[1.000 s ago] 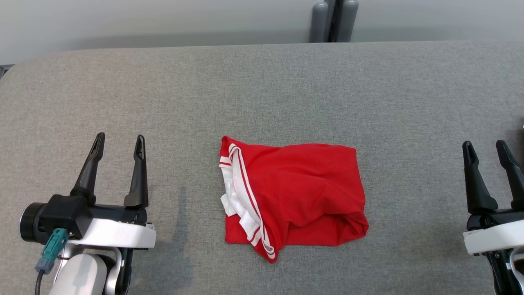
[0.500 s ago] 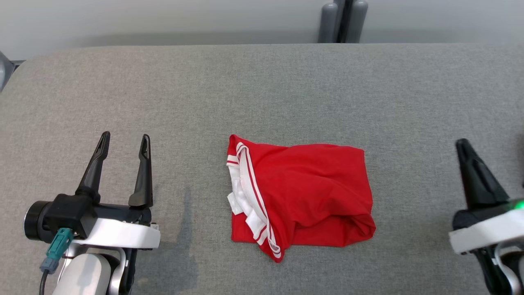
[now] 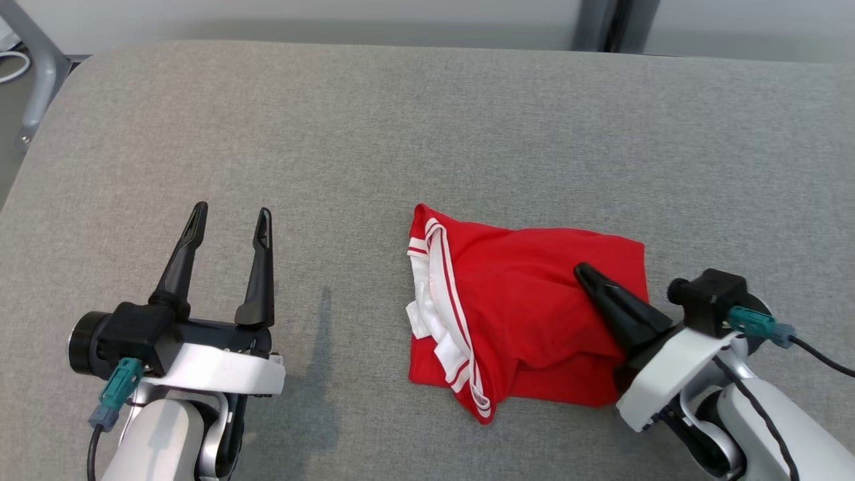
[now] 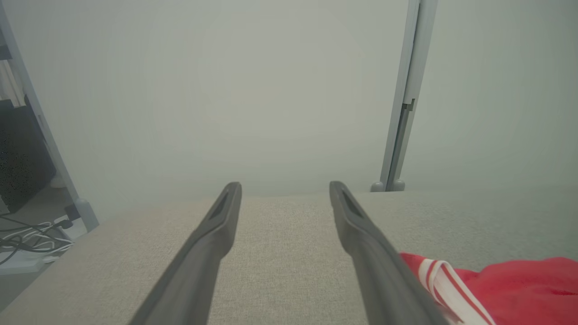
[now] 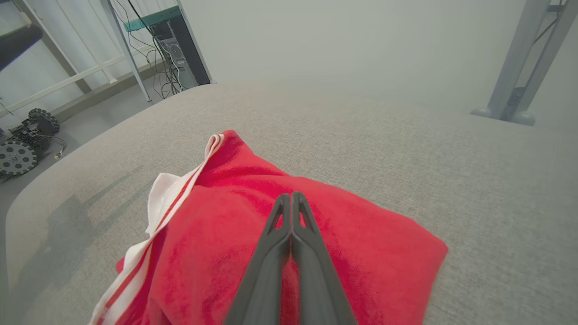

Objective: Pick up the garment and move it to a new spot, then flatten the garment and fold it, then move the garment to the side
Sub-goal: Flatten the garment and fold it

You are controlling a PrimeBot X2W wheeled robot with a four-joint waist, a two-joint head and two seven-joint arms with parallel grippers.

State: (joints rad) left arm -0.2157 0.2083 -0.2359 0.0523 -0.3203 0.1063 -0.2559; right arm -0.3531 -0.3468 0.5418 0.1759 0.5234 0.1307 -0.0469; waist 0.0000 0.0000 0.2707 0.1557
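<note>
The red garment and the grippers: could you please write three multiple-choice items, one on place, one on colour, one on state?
1. The garment lies on which side of the left gripper? A) its right B) its left C) between its fingers
2. The garment's trim is mainly: A) blue B) white C) black
3. The right gripper is: A) wide open B) holding a cup C) shut

Answers: 1 A, the head view shows it right of the open left gripper; 2 B, white bands edge the red; 3 C, its fingers press together over the garment.
</note>
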